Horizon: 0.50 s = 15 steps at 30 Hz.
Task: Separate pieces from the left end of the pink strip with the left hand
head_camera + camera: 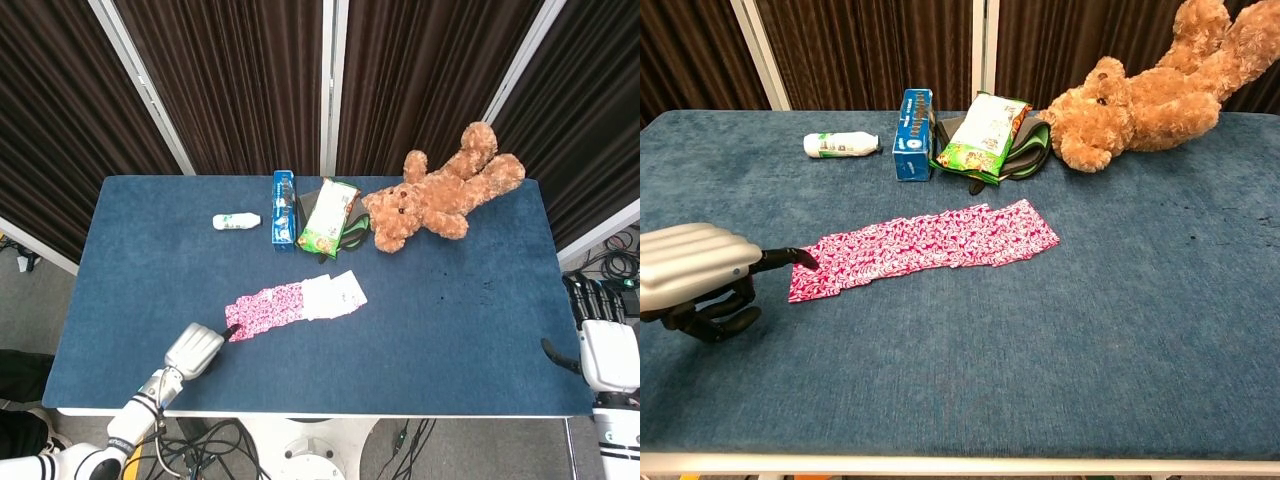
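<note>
The pink patterned strip [925, 246] lies flat across the middle of the blue table; in the head view the pink strip [268, 310] looks white from glare at its right end. My left hand [695, 275] hovers just left of the strip's left end, one dark finger stretched out with its tip over that end and the other fingers curled under. The head view shows the left hand [197, 350] near the front edge, its fingertip at the strip's left corner. It holds nothing. My right hand [605, 345] hangs off the table's right edge, fingers apart, empty.
At the back of the table [1120, 330] lie a small white bottle [841, 145], a blue box [912, 133], a green snack bag [983, 135] on dark cloth, and a brown teddy bear [1150, 95].
</note>
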Available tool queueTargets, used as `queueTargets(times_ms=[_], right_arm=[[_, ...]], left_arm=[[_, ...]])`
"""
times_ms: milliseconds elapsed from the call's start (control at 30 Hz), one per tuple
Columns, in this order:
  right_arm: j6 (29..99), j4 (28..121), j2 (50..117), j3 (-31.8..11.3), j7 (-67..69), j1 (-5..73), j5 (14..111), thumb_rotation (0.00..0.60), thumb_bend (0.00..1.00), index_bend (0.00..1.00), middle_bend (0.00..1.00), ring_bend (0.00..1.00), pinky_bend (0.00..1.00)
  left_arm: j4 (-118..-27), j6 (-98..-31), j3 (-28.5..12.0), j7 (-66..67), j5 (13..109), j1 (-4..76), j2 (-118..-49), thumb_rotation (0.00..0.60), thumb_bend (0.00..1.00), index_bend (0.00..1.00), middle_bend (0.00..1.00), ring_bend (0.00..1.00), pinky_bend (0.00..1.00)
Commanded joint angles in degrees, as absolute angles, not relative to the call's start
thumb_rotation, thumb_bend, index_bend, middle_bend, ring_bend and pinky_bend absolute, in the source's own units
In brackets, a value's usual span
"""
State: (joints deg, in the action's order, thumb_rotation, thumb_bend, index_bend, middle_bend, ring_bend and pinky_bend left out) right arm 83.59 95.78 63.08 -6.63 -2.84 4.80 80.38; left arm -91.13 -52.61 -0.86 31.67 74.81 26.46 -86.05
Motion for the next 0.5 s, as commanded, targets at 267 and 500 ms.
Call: queueTargets(times_ms=[267, 500], right_arm=[[83.2, 94.6, 63.4, -6.6, -2.0, 4.9, 80.1, 0.600, 0.13, 0.00, 0.00, 0.00, 0.00], [83.1, 94.4, 63.5, -6.7, -2.3, 4.9, 79.7, 0.600, 0.13, 0.00, 0.00, 0.00, 0.00]], left_arm=[[-89.8, -52.9, -0.5, 32.5, 71.5, 27.7, -86.6, 0.600, 0.55, 0.13, 0.85, 0.87, 0.86], [-88.3, -52.2, -0.5, 32.4, 70.5, 29.1, -88.0, 0.600, 0.56, 0.13, 0.85, 0.87, 0.86]])
